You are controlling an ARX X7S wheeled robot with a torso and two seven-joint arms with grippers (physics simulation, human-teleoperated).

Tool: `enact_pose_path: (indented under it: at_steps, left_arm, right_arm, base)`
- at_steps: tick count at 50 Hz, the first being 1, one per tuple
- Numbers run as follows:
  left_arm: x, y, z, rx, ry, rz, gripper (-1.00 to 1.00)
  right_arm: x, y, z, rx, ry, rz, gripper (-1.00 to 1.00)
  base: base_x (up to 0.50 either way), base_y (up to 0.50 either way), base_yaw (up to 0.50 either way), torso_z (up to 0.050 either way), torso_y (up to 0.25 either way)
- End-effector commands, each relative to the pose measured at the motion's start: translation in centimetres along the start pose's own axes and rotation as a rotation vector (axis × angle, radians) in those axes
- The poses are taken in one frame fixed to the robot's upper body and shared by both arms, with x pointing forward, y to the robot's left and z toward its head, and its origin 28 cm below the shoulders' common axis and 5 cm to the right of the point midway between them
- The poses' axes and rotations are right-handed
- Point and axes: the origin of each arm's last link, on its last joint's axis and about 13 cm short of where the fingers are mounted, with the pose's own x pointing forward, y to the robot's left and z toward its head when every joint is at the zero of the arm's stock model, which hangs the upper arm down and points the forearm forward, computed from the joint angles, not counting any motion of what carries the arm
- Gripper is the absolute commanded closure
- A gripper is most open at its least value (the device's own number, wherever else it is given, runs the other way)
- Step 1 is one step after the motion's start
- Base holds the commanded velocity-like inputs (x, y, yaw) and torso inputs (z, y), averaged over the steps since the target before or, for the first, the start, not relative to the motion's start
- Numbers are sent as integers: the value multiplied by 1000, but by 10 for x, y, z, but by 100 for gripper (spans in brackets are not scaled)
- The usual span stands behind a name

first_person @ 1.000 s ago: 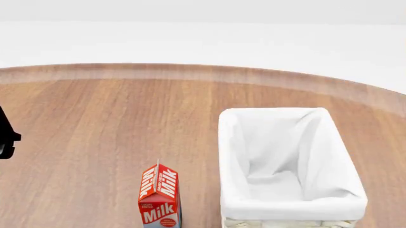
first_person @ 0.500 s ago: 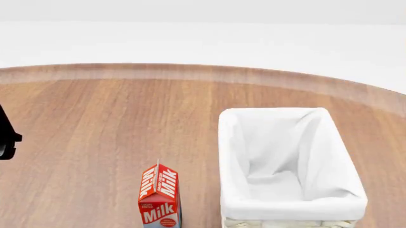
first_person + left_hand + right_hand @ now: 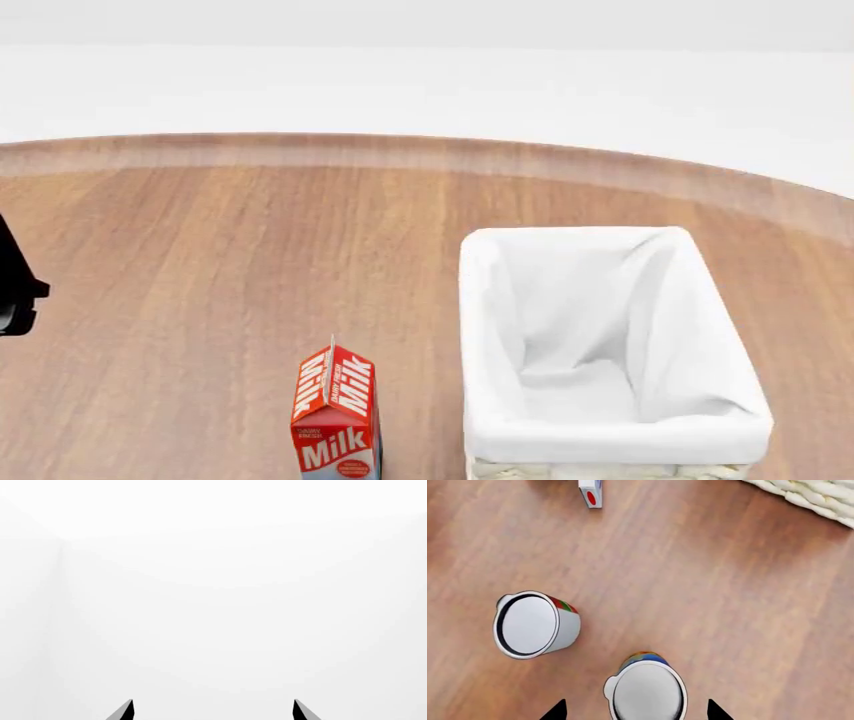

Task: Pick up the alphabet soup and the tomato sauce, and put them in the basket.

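In the right wrist view, seen from above, the alphabet soup [image 3: 647, 692] stands upright on the wood, a blue and yellow label edge showing beside its silver top. My right gripper [image 3: 635, 711] is open, with one fingertip on either side of this can. The tomato sauce [image 3: 528, 625], with a red and green label, stands apart beside it. The basket [image 3: 487, 300], white-lined with nothing in it, is at the right in the head view; its wicker corner [image 3: 814, 495] also shows. My left gripper [image 3: 212, 710] is open, facing only white background.
A red milk carton [image 3: 336, 415] stands just left of the basket, and its base [image 3: 590, 492] shows beyond the cans. A dark part of my left arm [image 3: 16, 290] sits at the left edge. The table's curved far edge [image 3: 427, 150] runs behind.
The dark left arm part at the head view's left edge has crept slightly to the right. The basket and milk carton have not moved.
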Motion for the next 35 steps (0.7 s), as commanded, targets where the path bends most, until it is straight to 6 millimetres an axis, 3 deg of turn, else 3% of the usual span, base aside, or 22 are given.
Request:
enact_pose_path:
  at_steps: [1,35]
  left_arm:
    - [0,0,0,-1,0,1,-100]
    - [-2,1,0,3,3,2,-100]
  right_arm:
    - [5,-2,-4,4,-5,8,-100]
    - [28,-14,-3,33,-56,6,-100]
  base:
    - [0,0,0,0,0]
    - [0,0,0,0,0]
